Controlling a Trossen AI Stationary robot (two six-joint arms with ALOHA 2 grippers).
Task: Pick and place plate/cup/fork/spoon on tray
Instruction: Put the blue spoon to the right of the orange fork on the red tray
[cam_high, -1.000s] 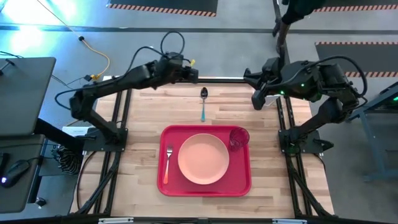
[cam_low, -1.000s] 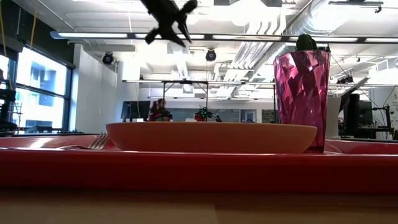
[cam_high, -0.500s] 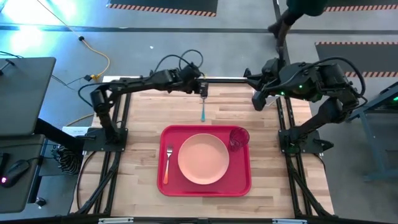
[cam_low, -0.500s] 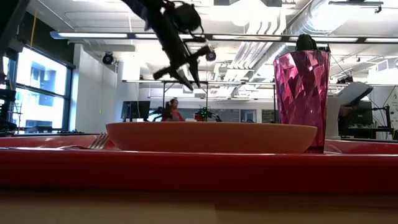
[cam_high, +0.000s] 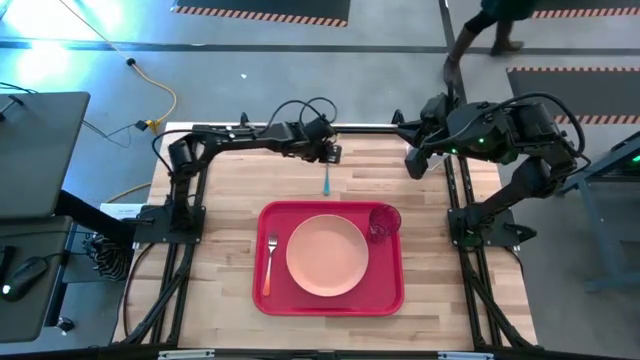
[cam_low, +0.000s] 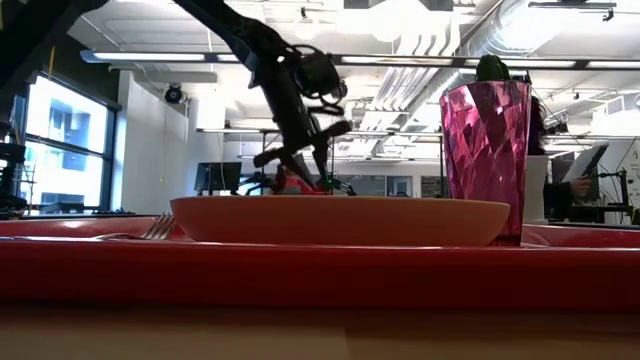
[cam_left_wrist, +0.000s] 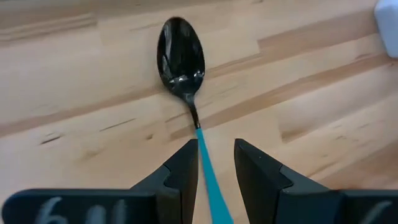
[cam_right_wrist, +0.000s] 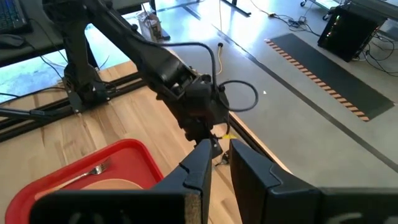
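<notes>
The red tray lies mid-table. On it are the peach plate, the red-pink cup at its far right corner, and the orange-handled fork at the left. The spoon lies flat on the wood beyond the tray, dark bowl away from it. My left gripper is open, low over the spoon, with a finger on each side of the teal handle. My right gripper waits at the far right edge, its fingers a narrow gap apart. My left gripper comes at the spoon from above, its fingers across the handle just behind the neck. The fingers are still above the handle, not touching it. The spoon lies flat on the table.
In the low view the tray rim, plate and cup fill the foreground, with a green cactus top behind the cup. A white object stands on the table near the spoon. A person walks beyond the far edge.
My left gripper has swung from beyond the far edge toward the table's right and near side, and has come down over the spoon. Its fingers now hang over the handle. The spoon, tray and its contents have stayed put.
</notes>
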